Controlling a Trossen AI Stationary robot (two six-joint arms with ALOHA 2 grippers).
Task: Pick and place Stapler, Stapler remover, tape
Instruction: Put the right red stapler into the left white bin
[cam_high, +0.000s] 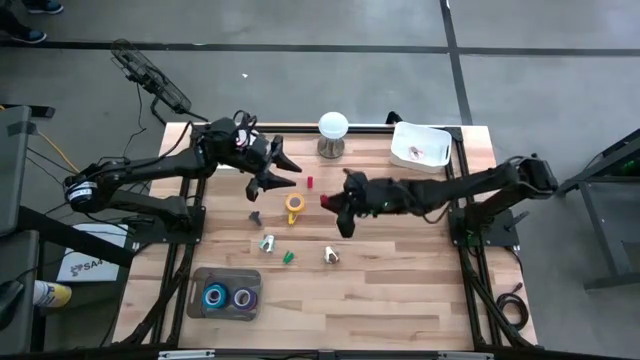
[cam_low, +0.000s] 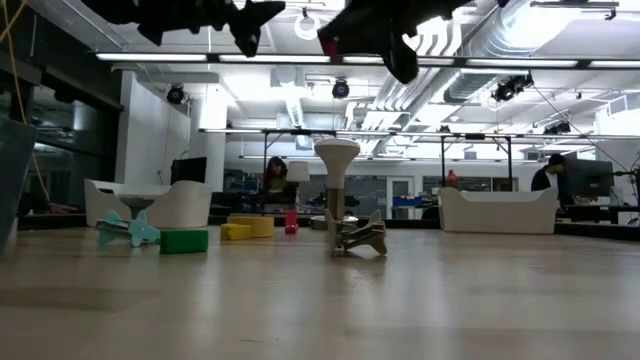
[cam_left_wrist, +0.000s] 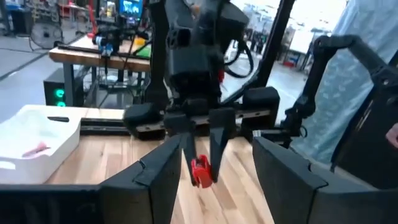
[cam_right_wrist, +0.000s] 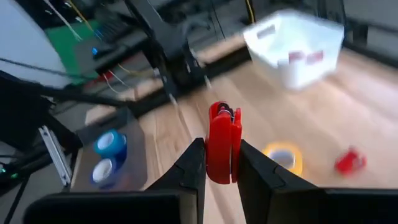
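My right gripper (cam_high: 334, 206) hovers over the middle of the table, shut on a small red stapler (cam_right_wrist: 222, 140). A second red piece (cam_high: 310, 182) and a yellow tape roll (cam_high: 293, 205) lie just left of it on the wood. Blue (cam_high: 214, 295) and purple (cam_high: 243, 297) tape rolls rest in a dark tray (cam_high: 198, 282) at the near left. Claw-shaped stapler removers, one silvery (cam_high: 331, 256) and one teal (cam_high: 267, 242), lie toward the near side. My left gripper (cam_high: 284, 172) hangs open and holds nothing, high at the far left, pointing level at the right gripper. My right gripper pinches the red stapler's two flat sides (cam_right_wrist: 222, 163) between its two fingers. The fingers slant slightly downward toward the table's left side. The stapler sticks out past the fingertips (cam_right_wrist: 194, 163) and hangs clear of the table.
A white bin (cam_high: 432, 133) stands at the far right with a pink piece inside. A white ball-topped stand (cam_high: 333, 130) rises at the far middle. A green block (cam_high: 288, 257) and a small dark piece (cam_high: 256, 215) lie on the wood.
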